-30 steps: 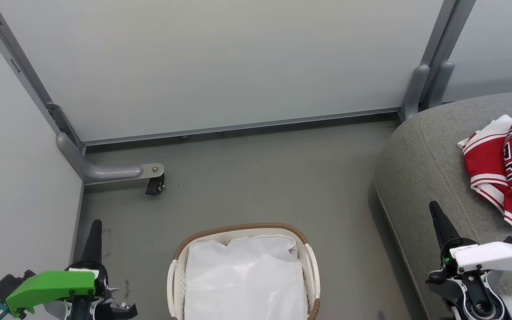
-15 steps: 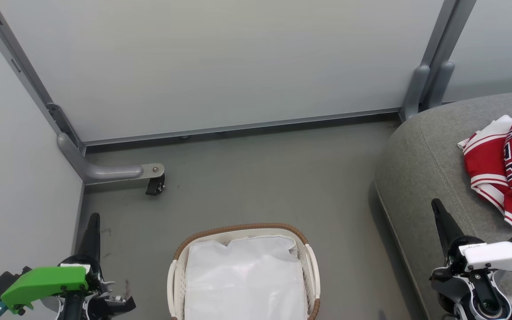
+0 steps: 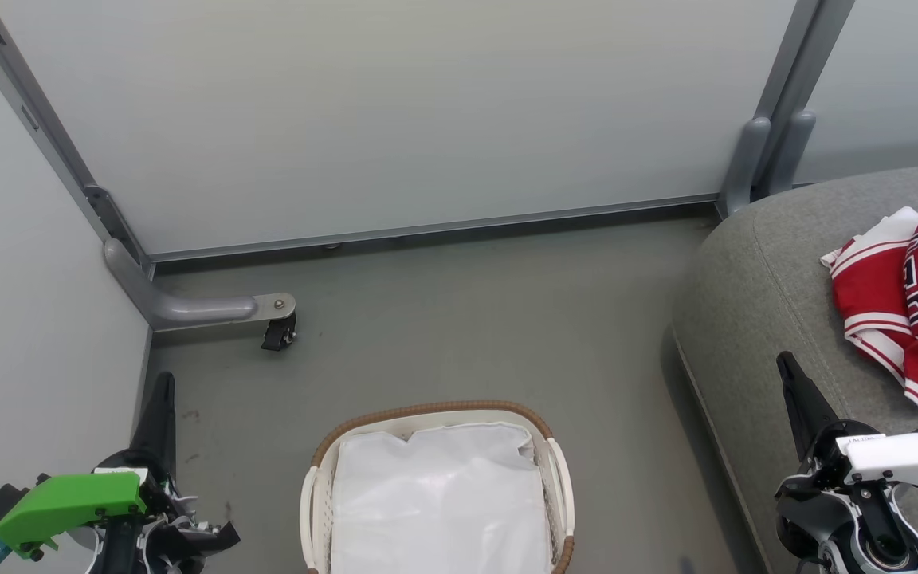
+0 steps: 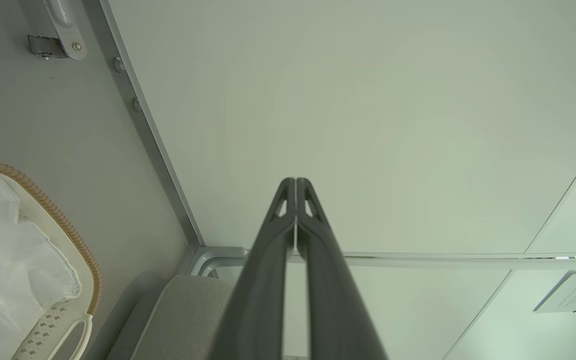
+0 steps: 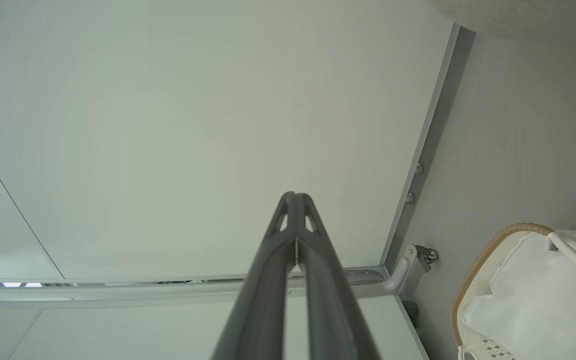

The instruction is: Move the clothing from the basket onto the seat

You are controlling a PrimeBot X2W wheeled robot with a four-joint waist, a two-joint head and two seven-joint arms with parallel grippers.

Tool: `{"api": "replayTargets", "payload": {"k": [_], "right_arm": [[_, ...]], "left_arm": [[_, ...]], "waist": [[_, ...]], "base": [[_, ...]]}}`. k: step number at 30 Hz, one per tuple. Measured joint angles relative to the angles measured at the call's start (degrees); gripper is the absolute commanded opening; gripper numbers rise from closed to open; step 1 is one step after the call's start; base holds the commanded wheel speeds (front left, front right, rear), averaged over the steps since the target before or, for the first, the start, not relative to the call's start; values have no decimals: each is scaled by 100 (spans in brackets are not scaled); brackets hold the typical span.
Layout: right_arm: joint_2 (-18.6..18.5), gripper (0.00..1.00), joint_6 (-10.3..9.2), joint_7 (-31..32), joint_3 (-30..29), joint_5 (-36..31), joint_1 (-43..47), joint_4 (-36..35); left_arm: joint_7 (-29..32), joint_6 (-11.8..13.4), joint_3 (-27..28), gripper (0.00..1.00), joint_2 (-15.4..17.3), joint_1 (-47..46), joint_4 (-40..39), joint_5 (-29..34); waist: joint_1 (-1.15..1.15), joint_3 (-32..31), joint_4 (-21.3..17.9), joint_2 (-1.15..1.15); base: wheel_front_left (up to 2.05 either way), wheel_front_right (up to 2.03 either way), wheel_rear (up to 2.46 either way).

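Already on seat, clothing, apart from both jaws.

Left end effector slid slightly up-left; right end effector slid slightly up-right.

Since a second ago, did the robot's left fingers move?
Yes. The left fingers shifted left, away from the basket and toward the side wall.

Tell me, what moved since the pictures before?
Only a little moved. The left hand drifted outward to the left and the right hand drifted outward to the right. Both are shut and hold nothing. The red clothing stayed on the seat, and the basket with its white liner stayed put.
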Motion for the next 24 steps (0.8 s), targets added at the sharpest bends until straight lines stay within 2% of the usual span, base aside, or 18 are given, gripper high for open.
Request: {"api": "replayTargets", "payload": {"k": [24], "right_arm": [[-1,0,0,2,-2,0,1,-2]], "left_arm": [[0,0,1,0,0,-1,-1,-1]], "waist": [[0,0,0,0]], "base": [[0,0,0]]}}
